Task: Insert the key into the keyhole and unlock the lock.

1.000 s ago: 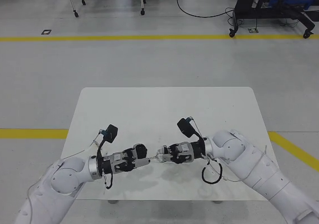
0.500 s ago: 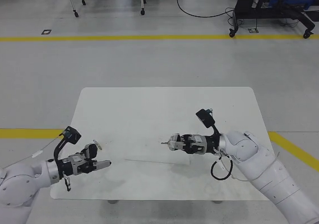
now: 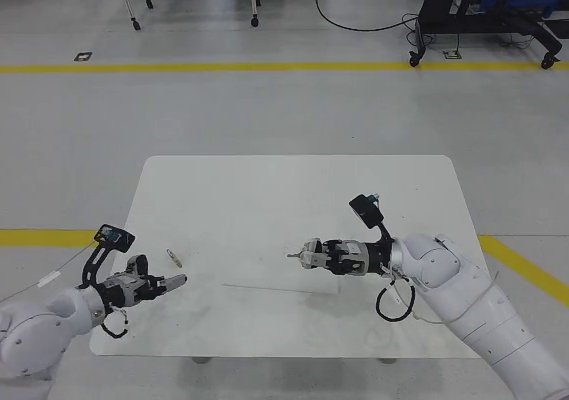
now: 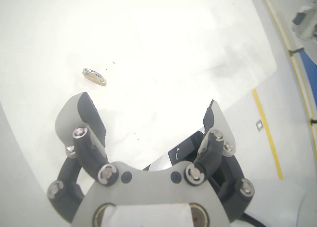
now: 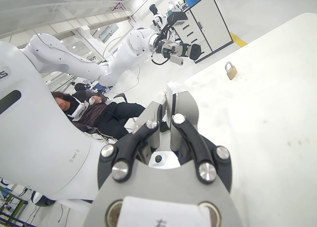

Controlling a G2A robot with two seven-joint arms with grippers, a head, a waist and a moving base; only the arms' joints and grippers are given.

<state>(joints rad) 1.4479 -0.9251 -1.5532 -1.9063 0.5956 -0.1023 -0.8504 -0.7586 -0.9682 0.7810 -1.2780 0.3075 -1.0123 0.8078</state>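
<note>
A small brass padlock (image 3: 174, 257) stands upright on the white table (image 3: 294, 190) near its left edge. It also appears in the left wrist view as the padlock (image 4: 94, 77) and in the right wrist view as the padlock (image 5: 230, 70). My left gripper (image 3: 172, 283) hovers just short of it, open and holding nothing; its jaws (image 4: 148, 101) stand wide apart. My right gripper (image 3: 304, 257) is near the table's middle, shut on the key (image 5: 167, 98), a thin metal blade pointing toward the padlock. The left gripper (image 5: 179, 52) is visible farther off in the right wrist view.
The table's left and front edges run close to the left arm. A black cable loop (image 3: 382, 305) hangs under the right forearm. Yellow floor lines (image 3: 264, 68) cross behind and beside the table.
A second ago both grippers met at the table's middle. The left arm has since swung back to the left edge and is open, the padlock stands on the table, and the right gripper drew back slightly with the key.
</note>
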